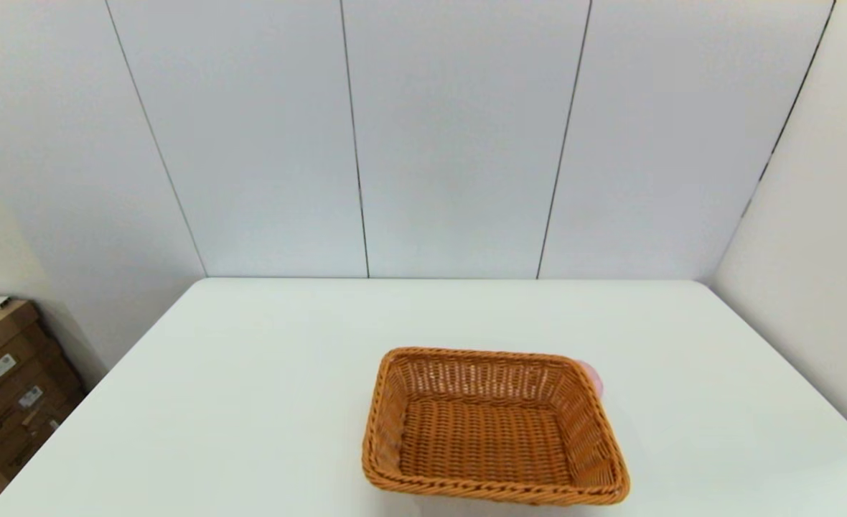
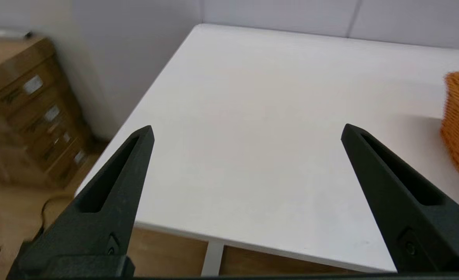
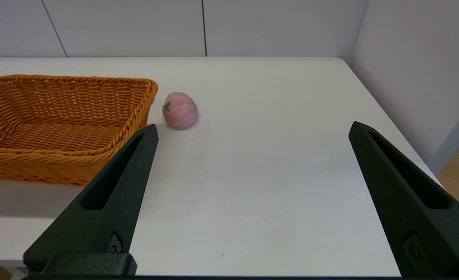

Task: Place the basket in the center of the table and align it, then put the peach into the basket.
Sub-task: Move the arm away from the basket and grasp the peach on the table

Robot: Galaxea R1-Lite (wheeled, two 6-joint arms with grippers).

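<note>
Large plain white table (image 1: 251, 402) carries the rectangular orange-brown woven wicker basket (image 1: 492, 427), which sits near the front edge, right of centre and slightly skewed, so it likely needs moving and squaring first. Risk: the small pink toy peach (image 3: 180, 110) lies just beside the basket's far right corner, so any push or drag of the basket could knock it rolling toward the table's right edge. In the head view the peach is nearly hidden behind the rim, so it is easy to misjudge. Right gripper (image 3: 253, 130) hangs off the front edge, fingers wide, empty, peach ahead and well apart. Left gripper (image 2: 247, 130) at the front left, fingers wide, empty, basket off toward its right.
</note>
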